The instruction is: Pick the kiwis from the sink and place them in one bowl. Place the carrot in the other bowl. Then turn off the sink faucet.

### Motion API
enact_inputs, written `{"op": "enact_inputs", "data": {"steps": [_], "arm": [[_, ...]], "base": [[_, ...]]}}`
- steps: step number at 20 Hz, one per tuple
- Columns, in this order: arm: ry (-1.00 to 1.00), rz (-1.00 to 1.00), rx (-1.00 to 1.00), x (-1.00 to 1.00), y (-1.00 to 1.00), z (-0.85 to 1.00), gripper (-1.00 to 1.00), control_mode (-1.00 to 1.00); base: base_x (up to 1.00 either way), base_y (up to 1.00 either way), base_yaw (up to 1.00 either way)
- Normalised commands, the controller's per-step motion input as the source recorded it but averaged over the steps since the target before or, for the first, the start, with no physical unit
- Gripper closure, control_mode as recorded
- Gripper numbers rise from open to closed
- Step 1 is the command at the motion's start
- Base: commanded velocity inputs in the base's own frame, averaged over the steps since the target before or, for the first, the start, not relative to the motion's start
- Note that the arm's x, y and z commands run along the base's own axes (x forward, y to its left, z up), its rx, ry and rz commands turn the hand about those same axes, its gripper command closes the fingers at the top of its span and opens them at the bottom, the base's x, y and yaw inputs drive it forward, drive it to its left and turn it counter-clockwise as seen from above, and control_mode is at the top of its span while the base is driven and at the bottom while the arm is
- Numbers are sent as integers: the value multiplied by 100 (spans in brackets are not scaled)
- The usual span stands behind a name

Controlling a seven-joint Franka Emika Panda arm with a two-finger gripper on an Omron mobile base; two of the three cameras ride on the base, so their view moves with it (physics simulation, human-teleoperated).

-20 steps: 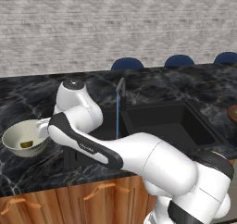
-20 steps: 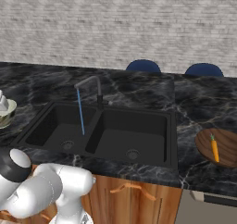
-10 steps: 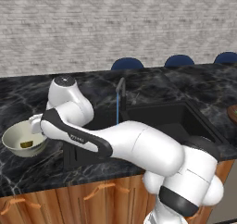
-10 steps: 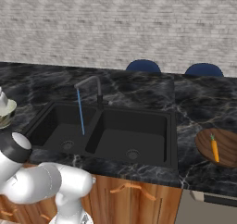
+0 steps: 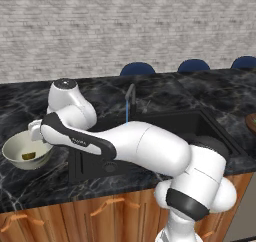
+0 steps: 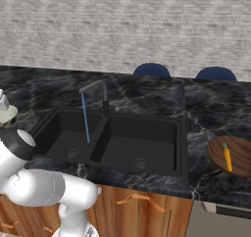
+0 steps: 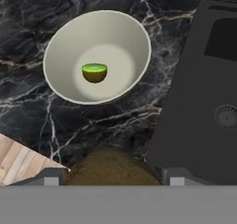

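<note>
The off-white bowl stands on the black marble left of the sink and holds a yellow-green kiwi. My gripper is shut on the brown kiwi, just short of the bowl's near rim and above the counter. From the left base view the hand hovers at the bowl's right rim, with the green kiwi inside. The carrot lies in the brown bowl at the far right. A blue stream runs from the faucet into the left basin.
My own arm stretches across the front of the sink in the left base view. Blue chair backs stand behind the counter. The wooden cabinet front lies below the counter edge.
The arm has swung further left, carrying the hand with the brown kiwi over towards the off-white bowl. The carrot and the water stream are unchanged.
</note>
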Motion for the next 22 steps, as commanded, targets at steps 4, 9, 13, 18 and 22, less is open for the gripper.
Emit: {"op": "enact_inputs", "data": {"steps": [4, 9, 13, 18, 22], "arm": [[0, 0, -4, 19, 8, -15, 100, -100], [1, 0, -2, 18, 26, -3, 100, -100], [3, 0, 0, 25, 44, 0, 100, -100], [0, 0, -1, 21, 21, -5, 100, -100], [0, 0, -3, 19, 15, -12, 100, -100]], "base": [[0, 0, 0], [0, 0, 0], [0, 0, 0], [0, 0, 0], [0, 0, 0]]}}
